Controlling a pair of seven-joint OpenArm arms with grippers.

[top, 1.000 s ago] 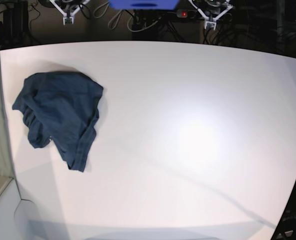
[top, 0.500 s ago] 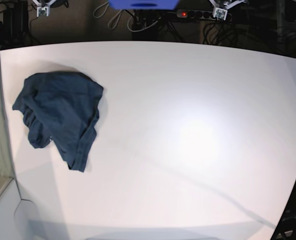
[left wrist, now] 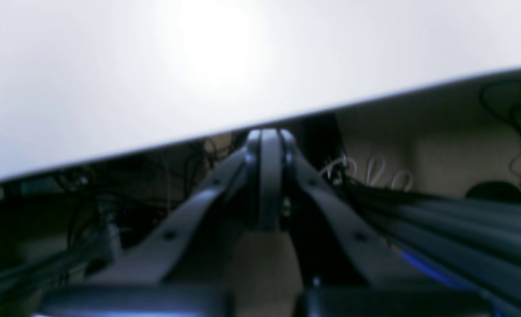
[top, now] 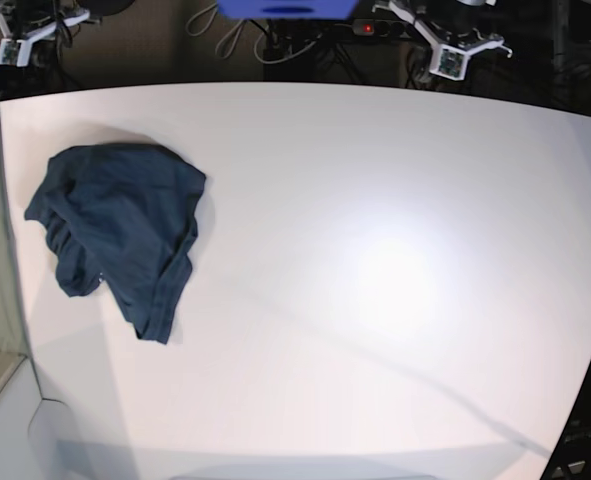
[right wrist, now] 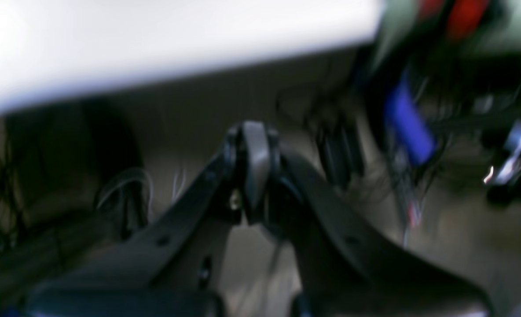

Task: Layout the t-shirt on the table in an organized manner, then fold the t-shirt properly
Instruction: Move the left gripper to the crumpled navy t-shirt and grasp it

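Toward the left side of the white counter (top: 375,260), the t-shirt (top: 120,230) is seen lying in a crumpled heap, dark navy, with folds bunched along its left edge and a narrow hem trailing to a point at its near end. It is touched by neither arm. Most of the counter surface is shown bare and brightly lit, with a glare patch to the right of the middle.

Beyond the far edge of the counter, over dark cabling, both arms are held clear of the surface. The left end effector (left wrist: 265,176) is viewed from its wrist camera with its two fingers pressed together at the tips, nothing being held between them; the counter edge is seen above it. The right end effector (right wrist: 252,167) is likewise shown with its fingers fully closed and empty, though that view is heavily blurred. In the base view, only small white parts of each arm are visible at the top corners, well apart from the t-shirt.
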